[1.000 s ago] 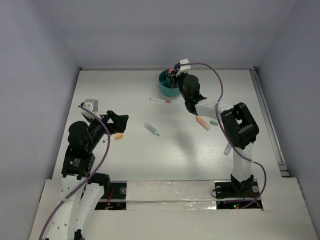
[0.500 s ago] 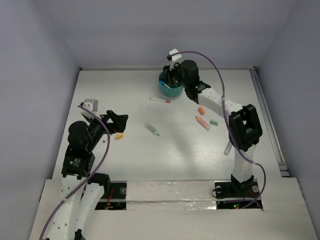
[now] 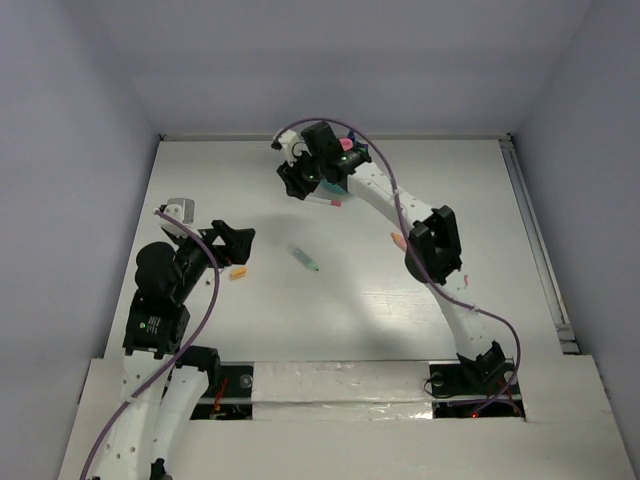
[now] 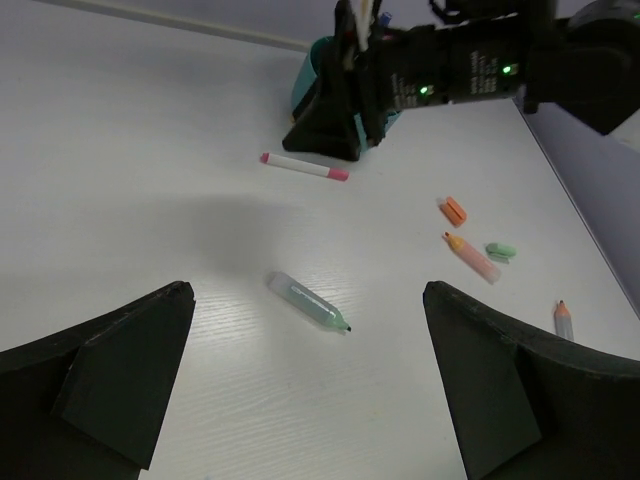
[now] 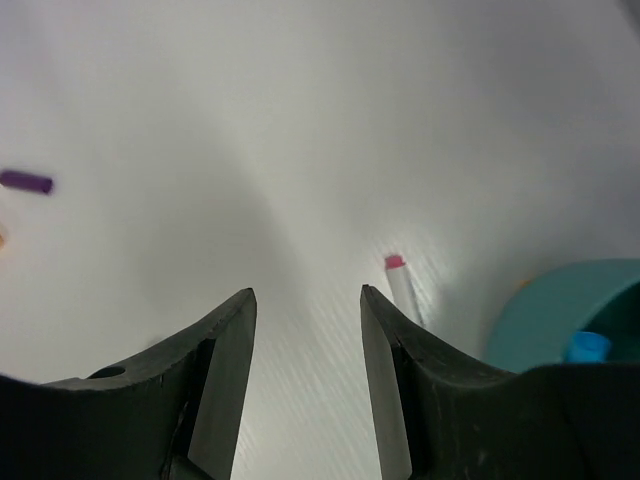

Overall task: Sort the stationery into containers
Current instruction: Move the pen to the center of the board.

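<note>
The teal cup (image 3: 337,183) stands at the far middle, largely hidden by my right arm; it also shows in the left wrist view (image 4: 308,82) and the right wrist view (image 5: 560,310), with a blue cap (image 5: 585,345) inside. My right gripper (image 3: 293,186) is open and empty, low over the table just left of the cup. A white pen with pink ends (image 3: 322,201) lies beside it; its end (image 5: 402,285) is right of the right finger. A green highlighter (image 3: 304,258) lies mid-table. My left gripper (image 3: 240,242) is open and empty, left of it (image 4: 308,303).
An orange piece (image 3: 238,272) lies by the left gripper. An orange piece (image 4: 453,210), an orange-pink marker (image 4: 472,256), a green cap (image 4: 500,251) and a pencil (image 4: 563,318) lie on the right. A purple cap (image 5: 25,182) lies further left.
My right arm swung from over the teal cup to the cup's left side. The left arm has not moved.
</note>
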{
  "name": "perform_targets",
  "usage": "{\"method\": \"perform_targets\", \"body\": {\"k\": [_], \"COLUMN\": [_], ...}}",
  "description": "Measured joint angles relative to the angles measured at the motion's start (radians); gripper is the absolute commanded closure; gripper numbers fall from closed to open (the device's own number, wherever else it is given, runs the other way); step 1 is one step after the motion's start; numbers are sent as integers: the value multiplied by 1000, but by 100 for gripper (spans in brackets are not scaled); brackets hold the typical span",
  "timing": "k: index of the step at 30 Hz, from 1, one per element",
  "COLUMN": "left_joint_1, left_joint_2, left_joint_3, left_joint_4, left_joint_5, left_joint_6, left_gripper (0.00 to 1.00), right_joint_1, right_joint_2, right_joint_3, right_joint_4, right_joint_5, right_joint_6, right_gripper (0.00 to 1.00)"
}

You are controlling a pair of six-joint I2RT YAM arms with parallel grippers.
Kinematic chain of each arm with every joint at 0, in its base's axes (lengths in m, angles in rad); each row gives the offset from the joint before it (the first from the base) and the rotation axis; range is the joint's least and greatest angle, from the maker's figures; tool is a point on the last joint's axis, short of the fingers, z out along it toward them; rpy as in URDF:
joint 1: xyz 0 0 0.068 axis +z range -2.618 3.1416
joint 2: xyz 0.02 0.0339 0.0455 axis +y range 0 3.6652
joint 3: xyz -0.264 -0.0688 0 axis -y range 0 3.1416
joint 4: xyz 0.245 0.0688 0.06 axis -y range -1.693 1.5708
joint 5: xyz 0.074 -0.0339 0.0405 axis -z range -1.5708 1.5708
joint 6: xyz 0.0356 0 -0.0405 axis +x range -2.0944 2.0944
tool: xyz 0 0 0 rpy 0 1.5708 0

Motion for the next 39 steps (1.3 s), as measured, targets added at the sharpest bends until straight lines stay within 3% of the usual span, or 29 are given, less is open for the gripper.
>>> {"method": "perform_targets", "body": {"k": [8, 21, 39], "left_joint_1": [0, 0, 0], "left_joint_2": [0, 3, 13], "left_joint_3": [0, 0, 0], "left_joint_4": [0, 0, 0], "left_joint_5": [0, 0, 1], "left_joint_6": [0, 0, 0], "left_gripper": [1, 1, 1], "right_joint_1": [14, 12, -9], "right_joint_2": [131, 251, 270], "right_joint_3": [88, 165, 109], "right_joint_4": [-146, -85, 32], "right_joint_5": [114, 197, 207], "right_joint_6": [-58, -121, -139], "right_gripper": [43, 40, 48]}}
